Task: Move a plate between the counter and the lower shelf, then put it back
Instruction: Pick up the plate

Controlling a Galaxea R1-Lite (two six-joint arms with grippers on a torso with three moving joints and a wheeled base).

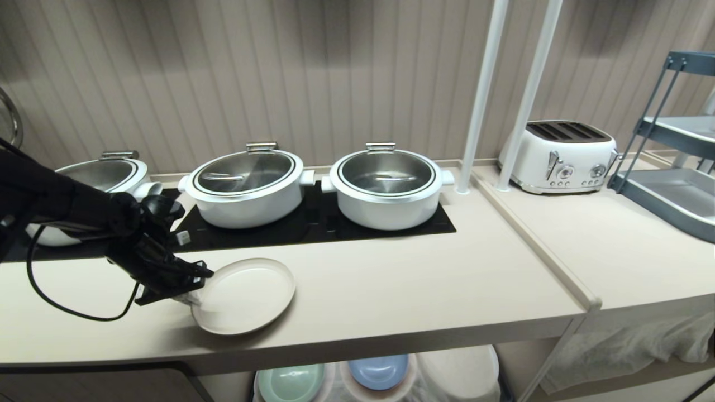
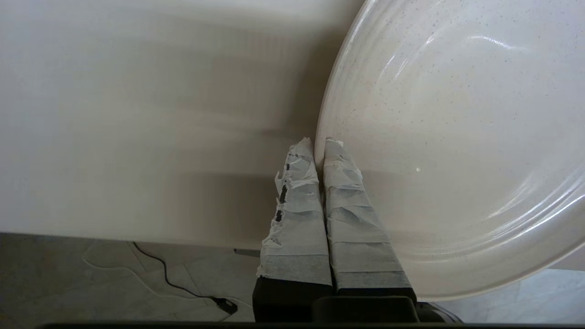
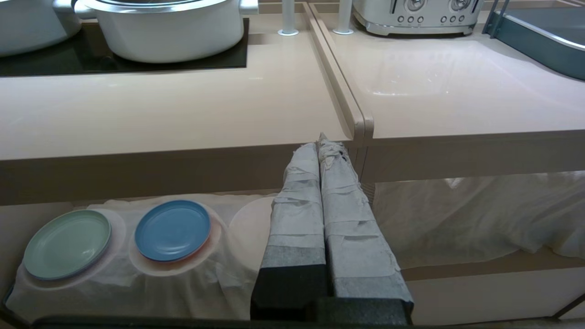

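The cream plate (image 1: 246,295) is held tilted just above the counter (image 1: 391,279) close to its front edge. My left gripper (image 1: 192,295) reaches in from the left and is shut on the plate's left rim. In the left wrist view the two taped fingers (image 2: 352,205) pinch the rim of the plate (image 2: 448,137), one inside it and one outside. My right gripper (image 3: 321,142) hangs shut and empty in front of the counter's edge (image 3: 183,160), outside the head view. Below it lies the lower shelf (image 3: 11,237), draped in white cloth.
Three white pots (image 1: 246,187) (image 1: 387,184) (image 1: 95,178) stand on black panels behind the plate. A mint-green plate (image 3: 67,243) and a blue plate (image 3: 172,230) rest on the shelf's cloth. A white toaster (image 1: 561,156), two white poles (image 1: 486,95) and a grey-blue rack (image 1: 670,184) are to the right.
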